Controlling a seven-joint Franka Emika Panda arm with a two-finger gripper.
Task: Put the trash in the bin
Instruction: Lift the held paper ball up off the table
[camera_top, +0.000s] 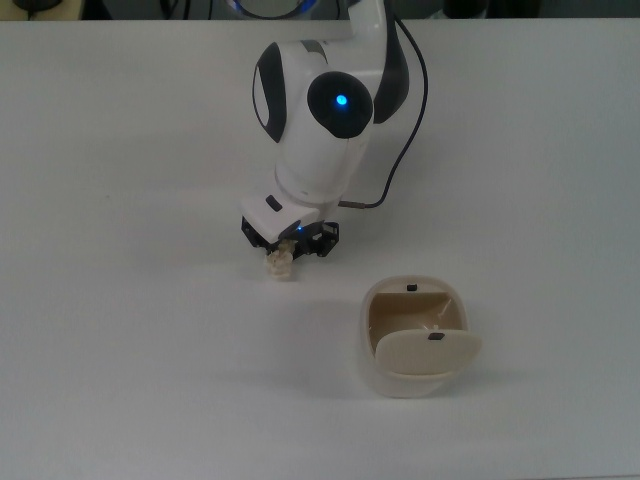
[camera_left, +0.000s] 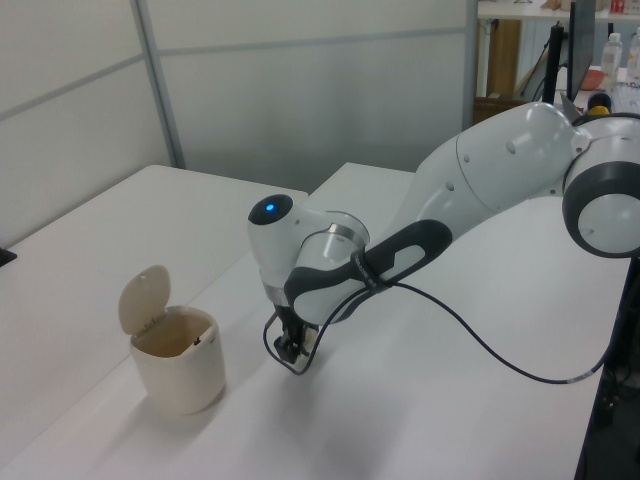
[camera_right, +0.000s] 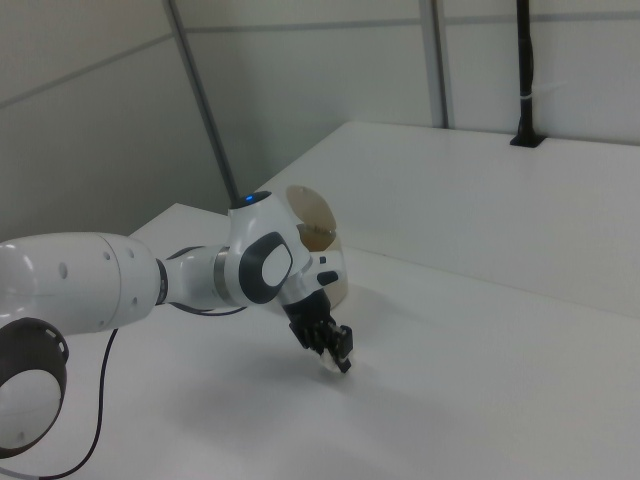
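The trash (camera_top: 280, 265) is a small lumpy cream wad on the white table, at the tips of my gripper (camera_top: 284, 252). The fingers stand shut on the wad, which looks squeezed narrow between them and still rests at table level. In the right view the wad (camera_right: 329, 364) shows as a white bit under the gripper (camera_right: 335, 356). The bin (camera_top: 415, 345) stands open to the top view's lower right of the gripper, its flap lid (camera_top: 428, 351) hinged up. In the left view the bin (camera_left: 180, 365) stands to the left of the gripper (camera_left: 290, 352).
A black cable (camera_top: 405, 120) loops from my wrist along the arm's right side in the top view. White table (camera_top: 130, 350) spreads around the bin and the gripper. Grey partition walls (camera_left: 300, 90) stand behind the table in the left view.
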